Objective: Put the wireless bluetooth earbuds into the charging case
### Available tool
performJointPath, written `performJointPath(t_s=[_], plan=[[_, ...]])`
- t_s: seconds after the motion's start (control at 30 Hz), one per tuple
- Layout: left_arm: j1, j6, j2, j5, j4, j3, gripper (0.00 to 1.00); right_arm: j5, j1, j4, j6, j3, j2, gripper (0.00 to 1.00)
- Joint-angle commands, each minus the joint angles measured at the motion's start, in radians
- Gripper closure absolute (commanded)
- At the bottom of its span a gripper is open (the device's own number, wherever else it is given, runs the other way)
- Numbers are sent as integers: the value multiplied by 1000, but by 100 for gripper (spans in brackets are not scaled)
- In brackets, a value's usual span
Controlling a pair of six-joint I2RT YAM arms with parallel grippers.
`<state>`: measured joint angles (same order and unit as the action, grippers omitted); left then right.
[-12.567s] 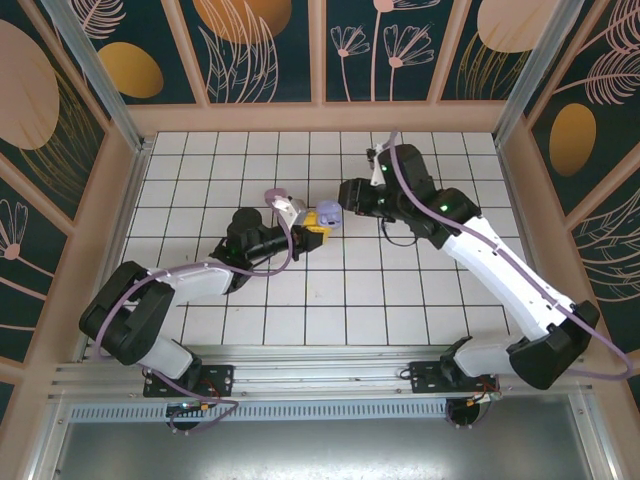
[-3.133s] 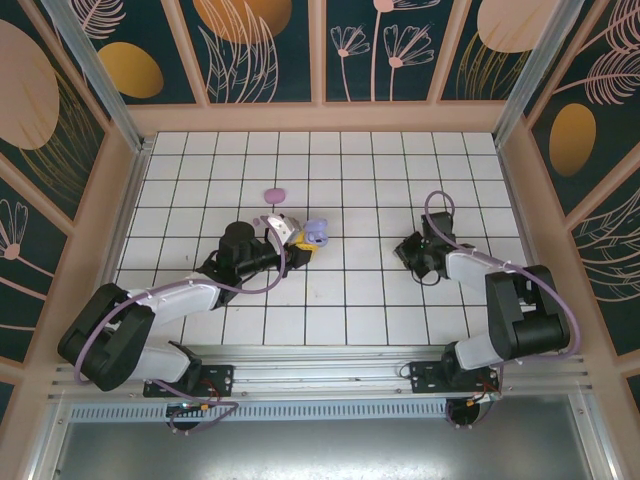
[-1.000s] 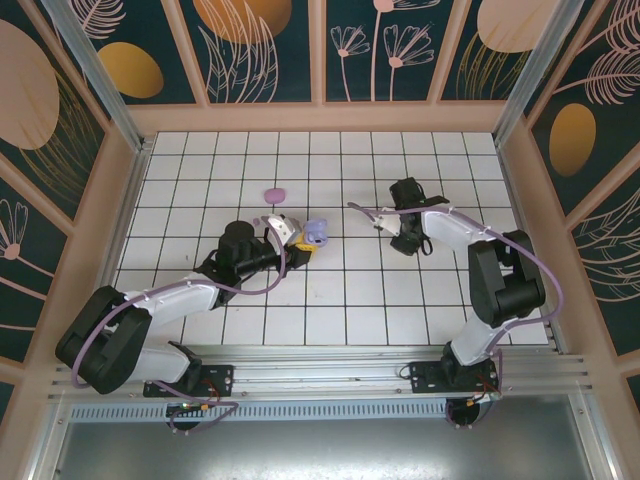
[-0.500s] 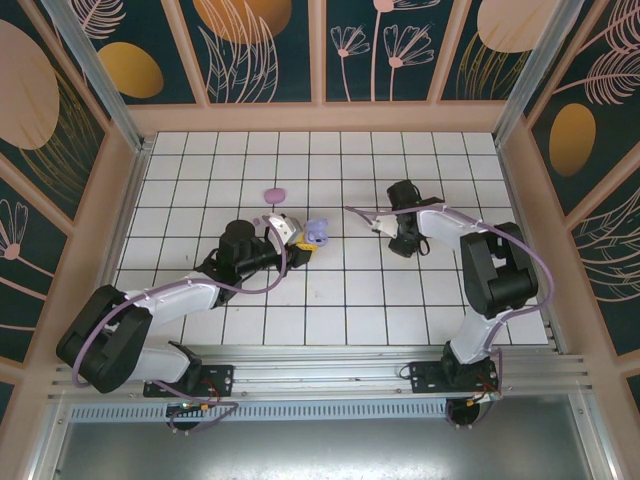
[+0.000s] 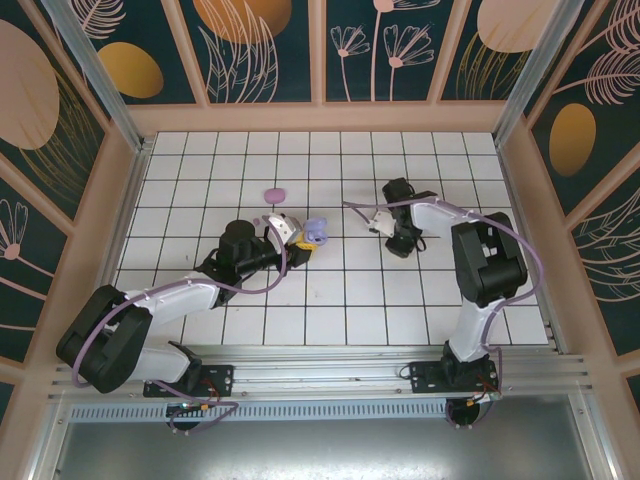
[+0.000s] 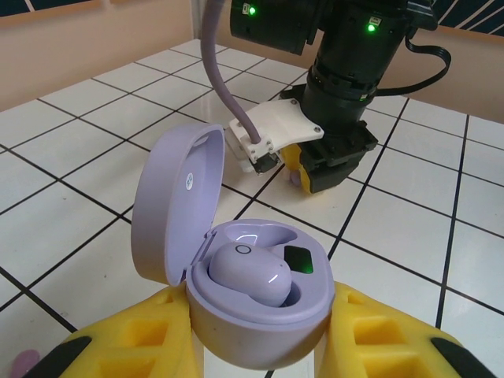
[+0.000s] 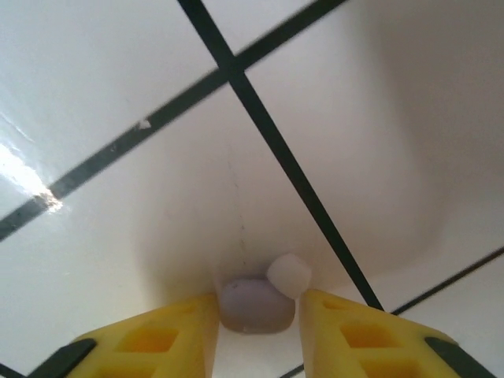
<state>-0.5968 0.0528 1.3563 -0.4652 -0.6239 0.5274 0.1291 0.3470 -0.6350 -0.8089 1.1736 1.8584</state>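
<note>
Right gripper [image 7: 256, 312] now low, around earbud [image 7: 249, 307]

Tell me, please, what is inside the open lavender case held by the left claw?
Inside the lavender case, one lavender earbud sits in one socket; the socket beside it looks empty, glinting green. The earbud covers its own socket's floor.

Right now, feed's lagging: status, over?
Left gripper shut on open lavender case, seated earbud inside. Right gripper closing on loose earbud, at tile. Pink case aside.
</note>
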Motion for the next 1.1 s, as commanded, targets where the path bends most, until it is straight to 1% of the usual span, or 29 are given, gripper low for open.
performJointPath(t_s=[0.0,0.07,0.1,0.17,0.57,0.83,1.07], plan=[[-4,22,-20,7,-7,-10,100,-94,12,13,76,50,54,76],[-4,23,-24,9,-5,-13,100,-109,14,0,116,68,72,81],[-4,24,-26,8,-5,-15,100,-109,15,-4,133,75,79,83],[-4,23,-27,10,-4,-15,100,-154,14,-17,166,92,91,84],[-4,21,-30,12,-2,-14,100,-333,12,-112,357,209,138,85],[-4,20,-43,20,4,-19,100,-515,-26,-127,508,251,143,86],[-4,19,-50,23,3,-25,100,-551,-57,-162,626,274,134,87]])
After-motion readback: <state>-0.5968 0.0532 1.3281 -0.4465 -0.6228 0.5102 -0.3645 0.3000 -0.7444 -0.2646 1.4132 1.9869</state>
